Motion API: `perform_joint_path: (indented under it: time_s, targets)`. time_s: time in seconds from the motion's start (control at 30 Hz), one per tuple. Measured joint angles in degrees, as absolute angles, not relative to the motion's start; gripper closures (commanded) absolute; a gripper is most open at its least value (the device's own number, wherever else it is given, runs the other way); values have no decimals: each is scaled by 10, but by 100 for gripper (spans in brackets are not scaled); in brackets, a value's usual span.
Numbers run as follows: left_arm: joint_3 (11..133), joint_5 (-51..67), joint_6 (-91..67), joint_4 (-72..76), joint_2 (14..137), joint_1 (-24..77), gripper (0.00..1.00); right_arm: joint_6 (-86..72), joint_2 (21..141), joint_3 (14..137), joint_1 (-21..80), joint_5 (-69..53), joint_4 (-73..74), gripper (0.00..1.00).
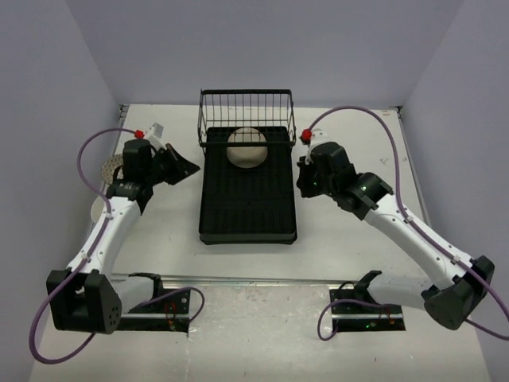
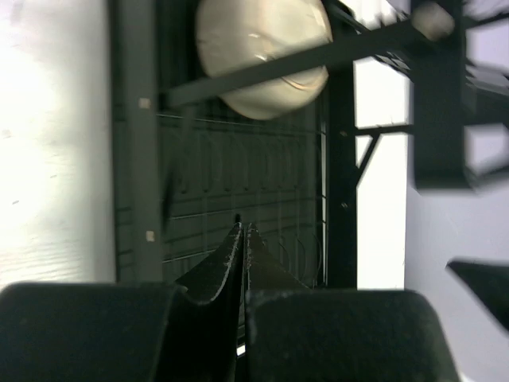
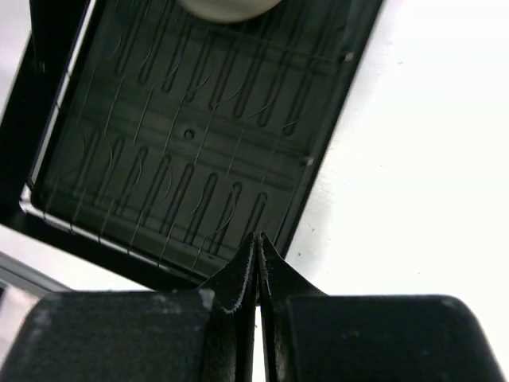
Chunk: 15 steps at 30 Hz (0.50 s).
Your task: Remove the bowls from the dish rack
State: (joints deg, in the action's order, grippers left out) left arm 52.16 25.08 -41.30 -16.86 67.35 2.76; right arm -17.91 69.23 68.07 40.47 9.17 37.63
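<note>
cream bowl [image 1: 247, 148] alone at far end of dish rack [image 1: 247, 208] — left gripper [image 2: 242, 232] and right gripper [image 3: 258, 239] clenched, empty; open one before reaching in.

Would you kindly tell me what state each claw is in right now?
Left claw: closed, holding nothing.
Right claw: closed, holding nothing.

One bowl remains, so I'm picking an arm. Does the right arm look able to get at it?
Likely yes: right gripper beside dish rack, near the bowl; wire basket may crowd it, jaws shut.
</note>
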Motion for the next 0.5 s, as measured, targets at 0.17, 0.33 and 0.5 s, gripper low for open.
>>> perform_joint_path:
  time_s: [0.17, 0.33, 0.5]
  targets:
    - [462, 205, -406, -96, 613, 116, 100, -205, 652, 681, 346, 69, 376, 100]
    - [415, 111, -383, -37, 584, 218, 100, -212, 639, 682, 326, 39, 376, 100]
    - [417, -14, -328, -32, 576, 325, 100, -220, 623, 680, 322, 20, 376, 100]
